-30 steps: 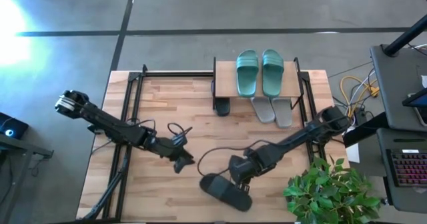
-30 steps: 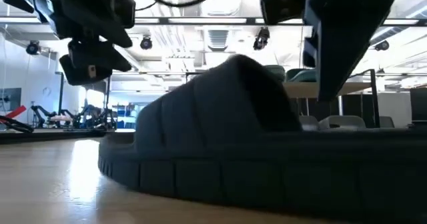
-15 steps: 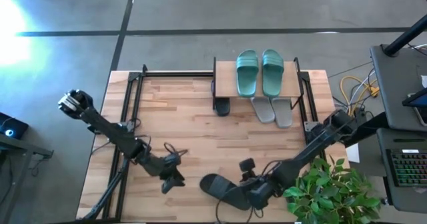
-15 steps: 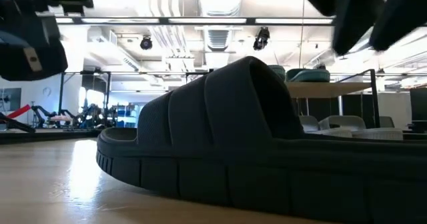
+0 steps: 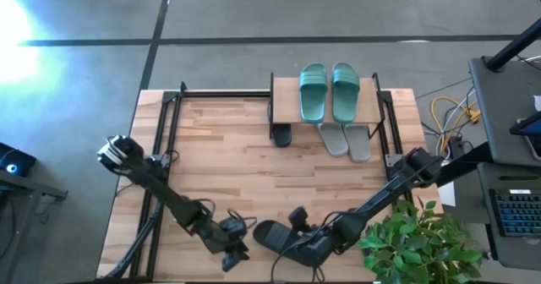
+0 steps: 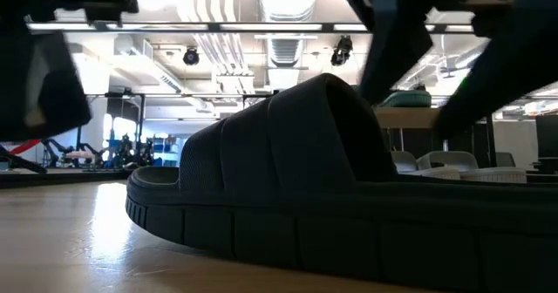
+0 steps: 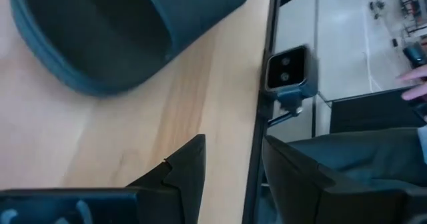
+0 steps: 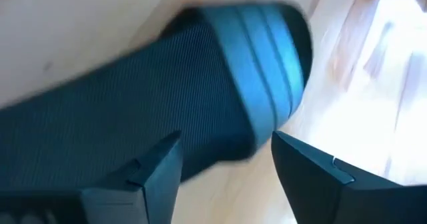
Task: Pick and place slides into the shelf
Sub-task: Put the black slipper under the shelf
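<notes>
A black slide (image 5: 279,237) (image 6: 288,180) lies sole-down on the wooden table near its near edge. My right gripper (image 5: 304,240) (image 8: 227,171) hangs open just above the slide's strap (image 8: 267,71), a finger on either side. My left gripper (image 5: 232,257) (image 7: 230,164) is open and holds nothing, low over the near edge, just left of the slide's end (image 7: 113,31). At the far edge stands the shelf (image 5: 283,98), with two teal slides (image 5: 328,92) on its top board. Beneath it, two grey slides (image 5: 345,139) and another black slide (image 5: 281,134) stick out. My right gripper stands open over the black slide's strap, its fingers slanting down from the table's right. I cannot tell whether a finger touches the strap. The slide rests flat on the table.
A potted plant (image 5: 414,242) crowds the near right corner beside my right arm. Black frame rails (image 5: 161,149) run along the table's left side. A small camera (image 7: 288,69) is clamped at the near edge. Bare wood lies between the black slide and the shelf.
My left gripper has swept toward the near edge, ending beside the black slide. My right gripper swung toward the near edge, rolled about and spread its fingers wider over the slide. The slide shifted slightly on the table early on, then lay still.
</notes>
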Robot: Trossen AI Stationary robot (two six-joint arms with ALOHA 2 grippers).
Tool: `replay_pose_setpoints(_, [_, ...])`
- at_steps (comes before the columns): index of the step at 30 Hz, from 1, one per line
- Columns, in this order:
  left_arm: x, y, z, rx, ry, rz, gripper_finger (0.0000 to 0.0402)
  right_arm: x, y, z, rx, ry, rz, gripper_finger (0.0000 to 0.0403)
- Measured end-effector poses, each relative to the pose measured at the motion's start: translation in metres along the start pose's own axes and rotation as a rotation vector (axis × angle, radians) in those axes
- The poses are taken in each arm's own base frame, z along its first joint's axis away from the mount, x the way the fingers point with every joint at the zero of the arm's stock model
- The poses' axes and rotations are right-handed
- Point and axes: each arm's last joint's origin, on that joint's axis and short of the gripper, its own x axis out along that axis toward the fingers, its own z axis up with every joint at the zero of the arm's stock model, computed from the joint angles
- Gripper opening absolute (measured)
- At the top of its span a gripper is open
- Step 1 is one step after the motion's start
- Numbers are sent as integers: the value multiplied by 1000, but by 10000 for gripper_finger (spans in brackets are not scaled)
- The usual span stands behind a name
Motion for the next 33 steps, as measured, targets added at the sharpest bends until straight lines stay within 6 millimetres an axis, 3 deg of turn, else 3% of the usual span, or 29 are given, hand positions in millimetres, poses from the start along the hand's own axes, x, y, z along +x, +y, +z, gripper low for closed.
replay_pose_setpoints(11, [23,19,-14,-31,26,108,134,30,-19,10,74,-97,-45,213])
replay_pose_setpoints(15, [23,18,-13,-32,18,102,134,42,-31,4,216,-69,-59,177])
replay_pose_setpoints(19, [23,18,-13,-30,20,101,134,46,-41,0,315,-41,-79,110])
replay_pose_setpoints(23, [22,18,-13,-22,21,104,134,42,-48,-3,348,-16,-206,26])
replay_pose_setpoints(29, [18,22,-13,12,1,176,134,10,-72,-7,268,156,-751,14])
replay_pose_setpoints(33, [6,28,-8,28,-24,299,134,1,-91,-32,299,355,-768,14])
